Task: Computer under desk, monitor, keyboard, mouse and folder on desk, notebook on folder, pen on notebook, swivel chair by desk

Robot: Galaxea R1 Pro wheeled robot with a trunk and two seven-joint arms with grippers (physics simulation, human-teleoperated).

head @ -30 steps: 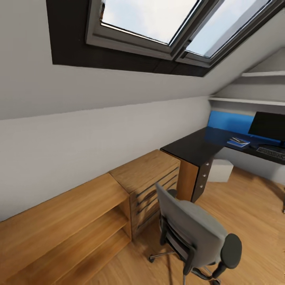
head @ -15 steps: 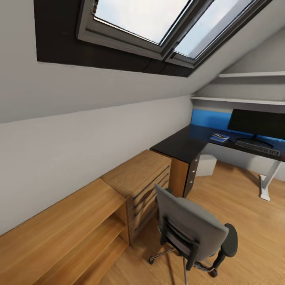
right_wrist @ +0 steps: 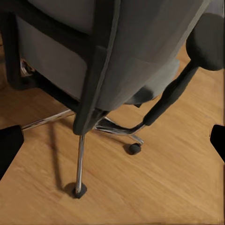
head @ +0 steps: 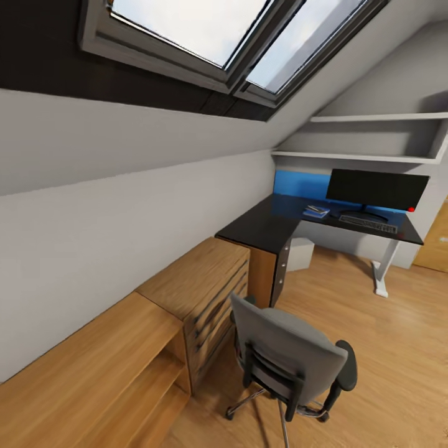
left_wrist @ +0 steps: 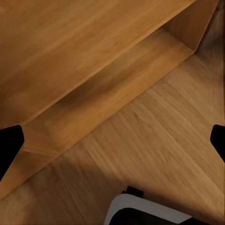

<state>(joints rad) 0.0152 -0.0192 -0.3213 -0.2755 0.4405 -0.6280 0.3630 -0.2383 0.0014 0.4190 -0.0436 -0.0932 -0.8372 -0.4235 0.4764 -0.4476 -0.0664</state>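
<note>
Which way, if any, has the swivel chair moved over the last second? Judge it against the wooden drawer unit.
No. The swivel chair stands just as before off the drawer unit's front corner. The whole view shifted, so the camera moved.

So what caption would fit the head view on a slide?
Attic bedroom: grey swivel chair stands apart from the black desk carrying monitor and keyboard.
</note>
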